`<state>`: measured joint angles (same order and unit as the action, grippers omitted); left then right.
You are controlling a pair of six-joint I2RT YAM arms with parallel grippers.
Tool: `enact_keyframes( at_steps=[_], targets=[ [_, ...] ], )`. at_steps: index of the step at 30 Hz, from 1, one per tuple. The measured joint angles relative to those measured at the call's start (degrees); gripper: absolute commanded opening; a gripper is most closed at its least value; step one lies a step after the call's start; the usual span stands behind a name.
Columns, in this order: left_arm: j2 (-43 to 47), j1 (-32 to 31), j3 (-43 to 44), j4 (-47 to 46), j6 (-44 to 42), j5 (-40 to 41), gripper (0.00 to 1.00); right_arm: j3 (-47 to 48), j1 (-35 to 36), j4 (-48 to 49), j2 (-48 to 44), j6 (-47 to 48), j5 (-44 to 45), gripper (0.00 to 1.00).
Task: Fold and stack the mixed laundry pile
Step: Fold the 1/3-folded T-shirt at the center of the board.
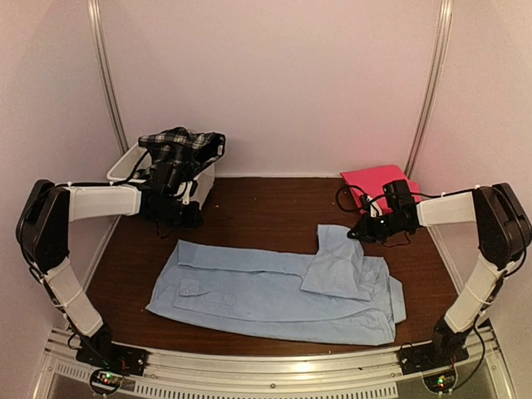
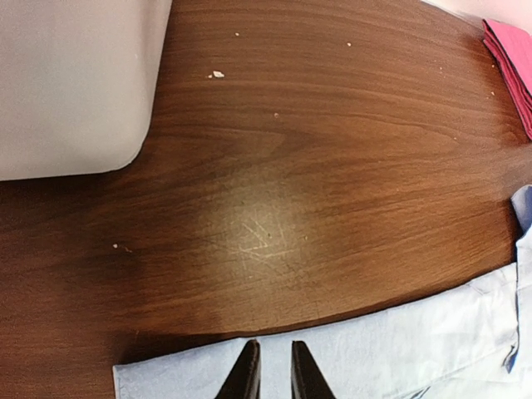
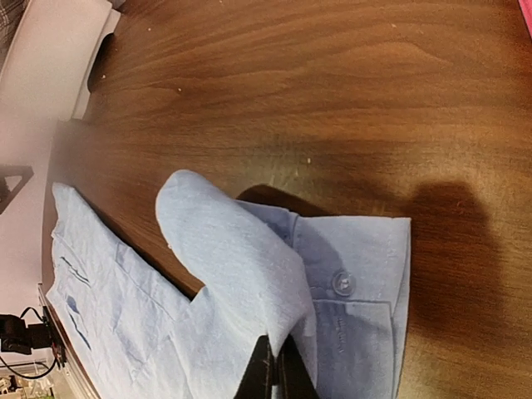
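1. Laundry sat in three spots on the dark brown wooden table [image 1: 266, 204].
2. The light blue collared shirt [image 1: 266, 295] lay flat across the near middle, with one sleeve folded over its body.
3. The right gripper [image 3: 271, 366] had its jaws pressed together, pinching the sleeve fabric just beside the buttoned cuff [image 3: 349, 283] (the cloth humped up next to the fingers).
4. The left gripper [image 2: 274, 366] hung over the shirt's far left edge, jaws only narrowly apart with nothing between them.
5. The bright pink-red folded cloth [image 1: 374, 181] lay at the far right, near the right gripper and apart from the shirt.
6. The black-and-white plaid garment [image 1: 183, 143] was draped in the white plastic tub [image 1: 125, 169] at the far left.
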<state>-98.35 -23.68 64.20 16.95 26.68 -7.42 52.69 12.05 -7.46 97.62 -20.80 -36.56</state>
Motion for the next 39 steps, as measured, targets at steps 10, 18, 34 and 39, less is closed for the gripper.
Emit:
enact_keyframes(
  at_steps=[10,18,34,39],
  targets=[
    [1.9,0.0,-0.1,0.9,-0.3,0.2,0.16,-1.5,6.4,0.0,-13.7,0.8,-4.1,0.01],
    [10.4,0.0,-4.4,0.6,-2.3,-0.4,0.23,-9.6,21.1,1.1,-25.7,3.4,-7.5,0.08],
    [16.7,-9.1,-10.1,-1.8,-11.9,-5.0,0.31,-17.3,38.1,-4.3,-30.7,3.0,-6.7,0.83],
    [9.2,-11.7,-9.9,-2.3,-11.9,-5.2,0.30,-17.3,28.4,-0.4,-37.2,-2.4,-3.1,0.83]
  ],
)
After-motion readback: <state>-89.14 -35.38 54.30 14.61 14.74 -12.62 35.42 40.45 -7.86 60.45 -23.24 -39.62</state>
